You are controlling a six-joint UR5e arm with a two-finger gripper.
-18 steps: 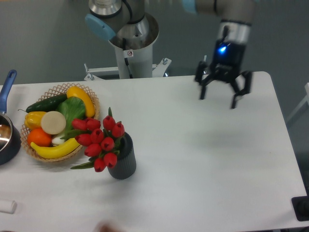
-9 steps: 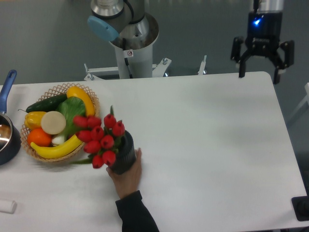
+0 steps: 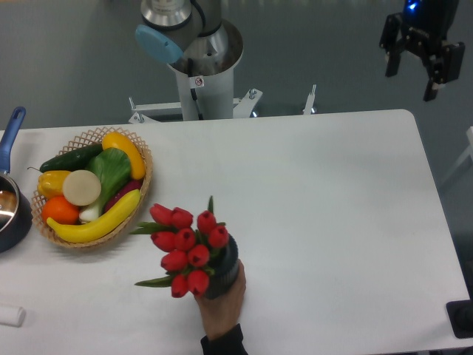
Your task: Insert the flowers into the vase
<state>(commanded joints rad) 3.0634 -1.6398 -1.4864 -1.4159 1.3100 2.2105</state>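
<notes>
The red tulip flowers with green leaves stand in the dark ribbed vase, near the table's front middle. A person's hand reaches in from the bottom edge and holds the vase. My gripper is open and empty, raised high at the top right, beyond the table's back right corner and far from the vase.
A woven basket of fruit and vegetables sits at the left. A dark pan with a blue handle is at the left edge. A small white object lies at the front left. The robot base stands behind the table.
The hand has moved the vase with the flowers right and toward the front, away from the basket. My gripper has risen further up and to the right.
</notes>
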